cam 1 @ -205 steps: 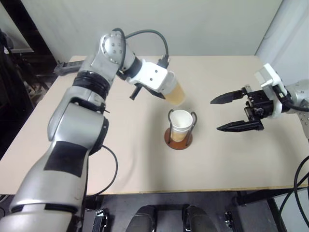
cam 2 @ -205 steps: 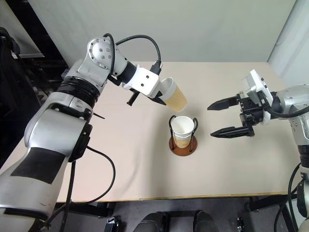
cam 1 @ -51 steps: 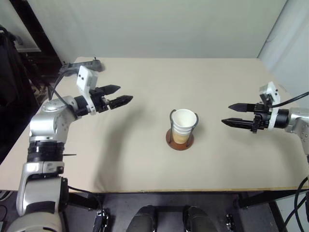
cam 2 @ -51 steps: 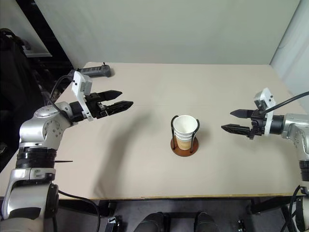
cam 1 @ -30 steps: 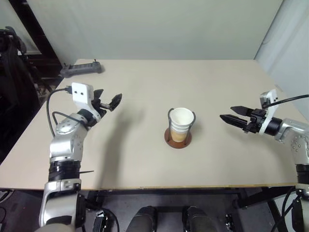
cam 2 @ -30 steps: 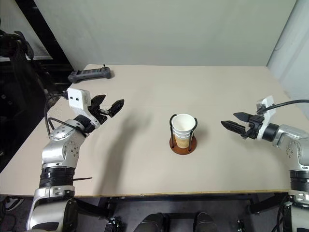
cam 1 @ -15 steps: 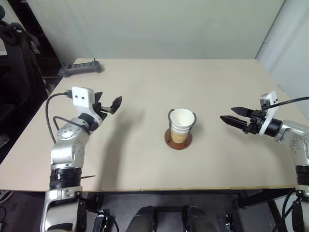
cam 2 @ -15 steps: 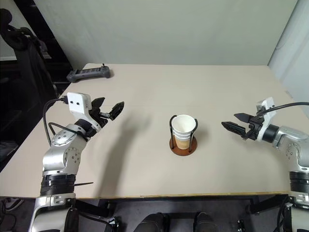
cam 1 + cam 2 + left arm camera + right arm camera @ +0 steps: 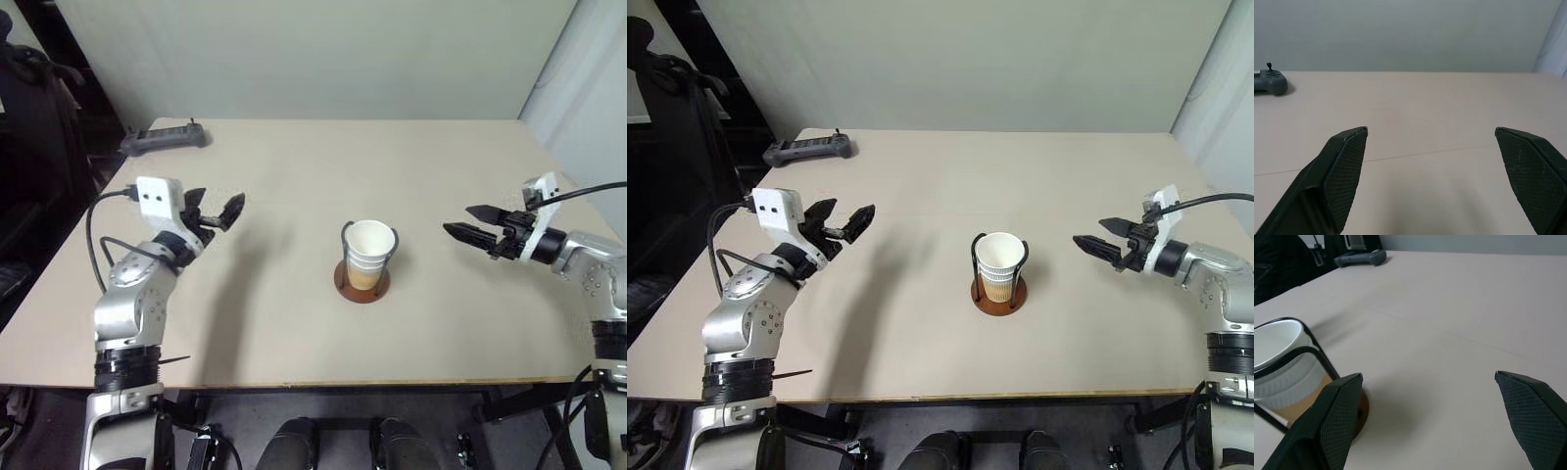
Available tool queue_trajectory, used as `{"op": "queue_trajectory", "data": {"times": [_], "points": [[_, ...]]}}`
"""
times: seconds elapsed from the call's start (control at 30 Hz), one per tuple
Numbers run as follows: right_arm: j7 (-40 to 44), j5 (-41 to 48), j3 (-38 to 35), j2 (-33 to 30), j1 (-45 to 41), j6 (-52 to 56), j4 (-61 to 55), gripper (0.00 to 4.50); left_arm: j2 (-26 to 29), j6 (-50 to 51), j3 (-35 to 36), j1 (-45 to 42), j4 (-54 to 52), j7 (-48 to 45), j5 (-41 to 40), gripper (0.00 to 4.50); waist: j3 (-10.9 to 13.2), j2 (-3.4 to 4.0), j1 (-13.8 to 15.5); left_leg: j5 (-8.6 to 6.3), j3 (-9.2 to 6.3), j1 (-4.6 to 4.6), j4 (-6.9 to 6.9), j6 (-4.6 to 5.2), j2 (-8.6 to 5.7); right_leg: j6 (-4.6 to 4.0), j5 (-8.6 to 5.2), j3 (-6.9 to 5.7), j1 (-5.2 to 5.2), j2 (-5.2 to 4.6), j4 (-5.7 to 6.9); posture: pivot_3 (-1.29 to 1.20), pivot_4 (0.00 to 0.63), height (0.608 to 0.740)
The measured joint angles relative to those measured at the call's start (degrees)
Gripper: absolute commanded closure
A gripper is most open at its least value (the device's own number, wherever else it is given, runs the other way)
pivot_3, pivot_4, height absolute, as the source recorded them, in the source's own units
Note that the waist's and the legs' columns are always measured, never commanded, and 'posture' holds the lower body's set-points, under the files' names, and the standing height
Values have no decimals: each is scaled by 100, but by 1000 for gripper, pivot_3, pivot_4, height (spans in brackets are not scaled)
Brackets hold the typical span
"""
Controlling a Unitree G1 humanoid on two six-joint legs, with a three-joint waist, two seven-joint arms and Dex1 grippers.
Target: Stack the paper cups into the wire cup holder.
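Note:
The paper cups (image 9: 370,253) stand nested in one stack, tan outside with white rims, inside the wire cup holder (image 9: 361,285) on its reddish-brown disc at the table's middle. The right wrist view shows the stack (image 9: 1283,367) between the dark wire loops. My left gripper (image 9: 222,211) hovers open and empty well to the left of the holder. My right gripper (image 9: 468,221) hovers open and empty to the right of it, pointing toward it. Both are clear of the cups.
A dark grey handheld controller (image 9: 162,139) lies at the table's far left corner. The beige table (image 9: 323,186) ends at a front edge near me. A pale wall stands behind, and a dark chair sits off the table's left side.
Both arms have moved, and my left gripper has opened while my right has stayed open. The cup my left gripper held is now in the stack, and the holder has not moved.

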Motion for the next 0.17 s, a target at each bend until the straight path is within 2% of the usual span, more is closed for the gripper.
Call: {"op": "queue_trajectory", "data": {"times": [0.17], "points": [[-127, -111, 77, 71, 11, 80, 29, 0, -77, 33, -2, 26, -28, 13, -27, 40, 0, 0, -2, 0, 0, 1, -5, -1, 0, -1, 0, 0, -1, 0, -2, 0, 150, 740]]}}
